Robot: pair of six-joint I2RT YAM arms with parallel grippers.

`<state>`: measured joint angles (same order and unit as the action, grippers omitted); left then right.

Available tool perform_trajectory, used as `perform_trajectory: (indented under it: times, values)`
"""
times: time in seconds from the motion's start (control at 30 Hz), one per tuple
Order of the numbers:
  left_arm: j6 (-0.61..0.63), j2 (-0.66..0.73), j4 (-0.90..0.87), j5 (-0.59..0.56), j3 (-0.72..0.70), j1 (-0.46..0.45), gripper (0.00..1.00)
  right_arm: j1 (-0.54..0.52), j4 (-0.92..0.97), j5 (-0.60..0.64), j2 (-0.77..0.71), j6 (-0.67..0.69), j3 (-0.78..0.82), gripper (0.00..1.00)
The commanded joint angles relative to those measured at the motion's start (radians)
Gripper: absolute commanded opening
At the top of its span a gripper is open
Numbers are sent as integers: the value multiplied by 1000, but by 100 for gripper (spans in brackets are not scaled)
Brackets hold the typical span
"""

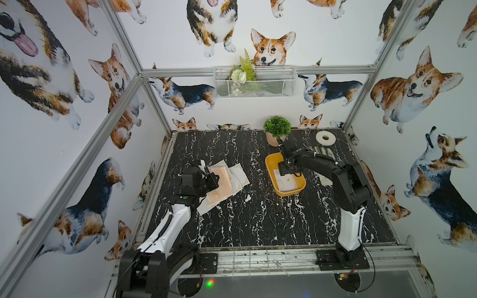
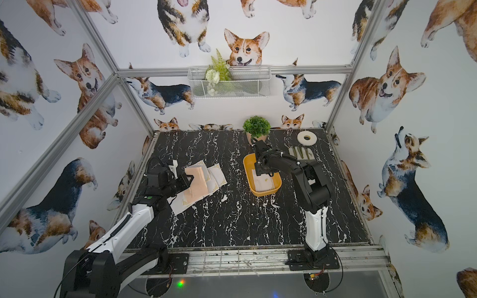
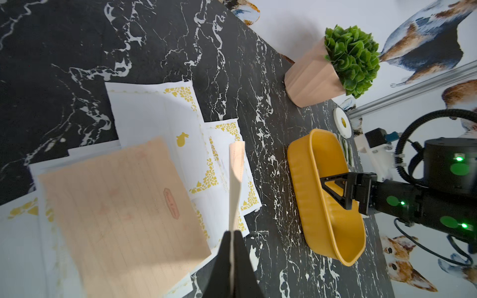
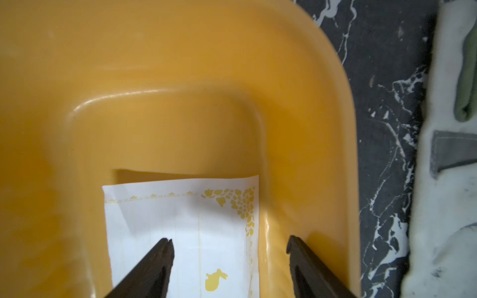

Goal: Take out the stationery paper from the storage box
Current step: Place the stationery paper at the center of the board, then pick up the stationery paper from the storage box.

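Observation:
The yellow-orange storage box [image 1: 269,165] [image 3: 304,180] stands on the right half of the black marble table. One white stationery paper sheet with gold corners [image 4: 180,214] [image 1: 286,182] lies flat in it. My right gripper [image 4: 229,241] [image 1: 284,167] hangs open inside the box, one finger over the sheet and the other by the box wall, with nothing between them. Several white and peach-pink sheets [image 1: 237,178] [image 3: 124,206] lie fanned out on the table at the left. Over that pile my left gripper [image 3: 233,233] [image 1: 215,180] is shut on a peach-pink sheet [image 3: 236,180], seen edge-on.
A potted green plant [image 1: 276,129] stands just behind the box. A white tape roll [image 1: 325,138] and a white-and-grey glove [image 1: 322,152] lie at the back right. A white wire basket [image 1: 254,82] hangs on the back wall. Aluminium frame posts mark the table's corners.

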<state>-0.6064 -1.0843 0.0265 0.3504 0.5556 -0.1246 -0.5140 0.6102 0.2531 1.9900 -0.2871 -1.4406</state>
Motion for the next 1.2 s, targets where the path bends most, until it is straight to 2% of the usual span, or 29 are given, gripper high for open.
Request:
perform_trajectory:
  times: [0.0, 0.2, 0.33, 0.43, 0.57, 0.87, 1.0, 1.1, 1.17]
  values:
    - [-4, -14, 56, 29, -5, 3, 0, 17, 14, -8, 33, 1, -18, 76]
    - [25, -34, 15, 5, 3, 3, 26, 37, 27, -56, 101, -21, -52, 76]
    - [52, -21, -66, -70, 29, 1, 59, 36, 22, -71, 125, -37, -45, 76]
    - [61, -6, -173, -179, 60, 2, 72, 37, 19, -83, 135, -50, -26, 73]
    - [65, 29, -201, -224, 52, 1, 75, 39, -1, -95, 136, -60, 11, 61]
    - [68, 52, -218, -226, 61, 2, 76, 40, -1, -100, 103, -65, 39, 17]
    - [75, 55, -193, -169, 67, 2, 77, 38, 13, -91, 24, -61, 34, 13]
    - [69, 36, -136, -60, 64, 2, 78, 37, 26, -102, -52, -64, 25, 13]
    - [33, 20, -35, 44, 42, 1, 78, 36, 31, -104, -95, -68, 22, 13]
